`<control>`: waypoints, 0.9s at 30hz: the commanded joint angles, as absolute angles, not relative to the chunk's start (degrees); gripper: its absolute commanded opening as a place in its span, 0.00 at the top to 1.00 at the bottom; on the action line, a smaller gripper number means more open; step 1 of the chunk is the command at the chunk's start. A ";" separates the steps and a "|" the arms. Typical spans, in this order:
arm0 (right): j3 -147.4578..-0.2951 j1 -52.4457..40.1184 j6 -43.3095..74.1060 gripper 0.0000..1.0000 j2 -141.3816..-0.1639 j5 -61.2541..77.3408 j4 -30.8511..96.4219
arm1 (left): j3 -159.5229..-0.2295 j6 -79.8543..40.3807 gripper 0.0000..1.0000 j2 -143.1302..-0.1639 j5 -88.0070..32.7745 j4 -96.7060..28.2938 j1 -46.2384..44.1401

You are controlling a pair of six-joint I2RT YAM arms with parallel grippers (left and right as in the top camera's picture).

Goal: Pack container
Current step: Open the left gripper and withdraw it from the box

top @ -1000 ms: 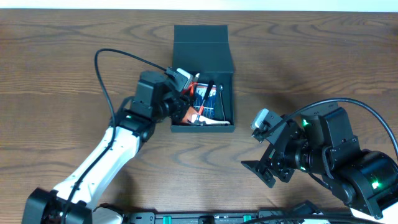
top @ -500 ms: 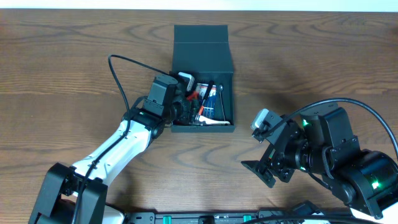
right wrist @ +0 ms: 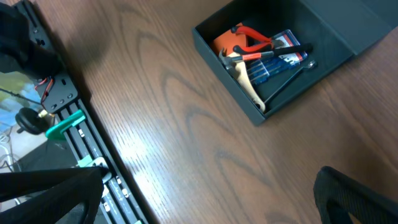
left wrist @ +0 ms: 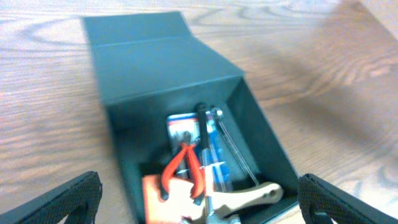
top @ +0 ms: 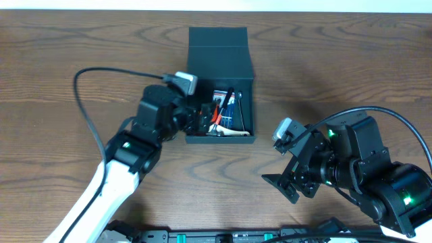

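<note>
Surface: brown wood-grain table (top: 67, 40), with a black rail (right wrist: 74, 134) carrying a green clip along its near edge.
Container: dark matte box (top: 220, 61) at the middle of the far half of the table, flap lid folded back flat away from the arms, interior open to view.
Contents: red-handled pliers (left wrist: 183, 168) lie over an orange block (left wrist: 163, 194). A pale wooden tool handle (left wrist: 252, 198) lies across the near wall. A blue-and-white package (left wrist: 217, 174) sits underneath, with a black-handled tool (left wrist: 203, 127) on top of it and a thin metal rod (left wrist: 239, 155) beside it.
Left gripper (top: 200, 120): at the container's near-left corner, above the rim, fingers spread wide, nothing between them. Its wrist camera looks straight into the box.
Right gripper (right wrist: 205, 193): over bare table to the right of and nearer than the container, well apart from it, fingers spread, empty.
Cable: black lead (top: 88, 88) loops from the left arm over the table.
</note>
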State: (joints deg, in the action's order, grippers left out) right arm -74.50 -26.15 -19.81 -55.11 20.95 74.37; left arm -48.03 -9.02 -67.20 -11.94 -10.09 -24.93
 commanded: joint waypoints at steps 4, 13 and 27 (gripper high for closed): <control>-74.43 -25.80 -18.85 0.01 -55.11 20.99 74.41 | -47.66 -9.02 0.02 -66.13 -8.51 -13.63 -19.81; -74.43 -25.80 -18.85 0.01 -55.11 20.99 74.41 | -48.34 -8.93 0.09 -72.99 -24.47 -7.55 -7.07; -74.43 -25.80 -16.21 0.01 -55.75 27.51 70.08 | -79.13 -7.14 0.88 -100.47 -32.40 -31.75 -1.52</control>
State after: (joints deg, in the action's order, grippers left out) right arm -74.48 -26.15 -18.83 -55.42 23.11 69.80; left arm -73.21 -8.69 -97.19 -29.67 -30.30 -1.69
